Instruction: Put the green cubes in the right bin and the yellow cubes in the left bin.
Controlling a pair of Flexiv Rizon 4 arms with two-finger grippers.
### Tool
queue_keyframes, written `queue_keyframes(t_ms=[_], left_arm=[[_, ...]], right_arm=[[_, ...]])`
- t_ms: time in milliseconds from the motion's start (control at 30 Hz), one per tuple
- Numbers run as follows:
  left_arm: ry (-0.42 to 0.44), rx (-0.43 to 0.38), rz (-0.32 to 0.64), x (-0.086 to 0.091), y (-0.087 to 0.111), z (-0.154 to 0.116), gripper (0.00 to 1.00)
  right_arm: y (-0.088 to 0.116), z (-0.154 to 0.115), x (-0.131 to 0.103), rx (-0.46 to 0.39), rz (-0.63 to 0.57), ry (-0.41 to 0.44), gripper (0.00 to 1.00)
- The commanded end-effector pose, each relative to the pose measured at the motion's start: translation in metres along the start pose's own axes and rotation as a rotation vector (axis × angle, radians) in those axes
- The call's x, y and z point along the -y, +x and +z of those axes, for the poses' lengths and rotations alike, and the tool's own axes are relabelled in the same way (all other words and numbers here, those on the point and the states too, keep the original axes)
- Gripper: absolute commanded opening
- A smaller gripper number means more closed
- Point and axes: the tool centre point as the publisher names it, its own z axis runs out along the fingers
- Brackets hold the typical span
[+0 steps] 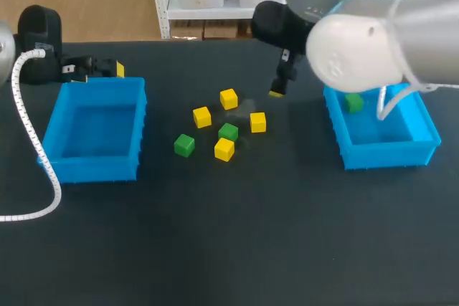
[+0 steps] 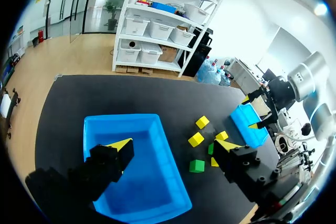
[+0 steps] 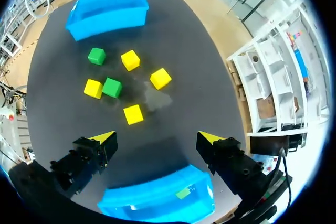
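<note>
Yellow-tipped and spread wide, the left gripper [image 2: 173,145] stands open. The left bin [image 2: 105,124] lies under it and just ahead, mostly beneath one finger. Past its other finger, the loose cubes sit on the dark table [image 2: 105,93]. The right gripper [image 3: 157,137] is likewise open, with only bare table between its fingers. It hangs between the cluster of cubes and the right bin [image 3: 131,203], which lies close beside it on the side away from the cubes. One green cube [image 3: 182,193] rests inside that bin, nearer one finger than the other. Ahead of the right gripper, four yellow cubes [image 3: 133,114] and two green cubes [image 3: 112,87] lie scattered. The nearest to it is a yellow one, alone. Further on, a green and a yellow sit just beside each other, and the remaining three lie apart beyond them. The left bin stands well past them all, far ahead of the right gripper.
</note>
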Motion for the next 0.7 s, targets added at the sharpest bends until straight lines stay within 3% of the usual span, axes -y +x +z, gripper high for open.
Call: queue_keyframes(t_ms=[33, 367, 700], left_arm=[[0.01, 0.005, 0.002, -0.002, 0.001, 0.0, 1.0], [0.01, 0.005, 0.002, -0.002, 0.001, 0.0, 1.0], [0.01, 0.005, 0.002, -0.002, 0.001, 0.0, 1.0]], right_arm=[[-0.01, 0.007, -0.006, -0.022, 0.001, -0.015, 1.0], [-0.026, 0.024, -0.045, -0.04, -0.003, -0.074, 1.0], [-0.039, 0.05, -0.068, -0.035, 0.085, -0.13, 1.0]])
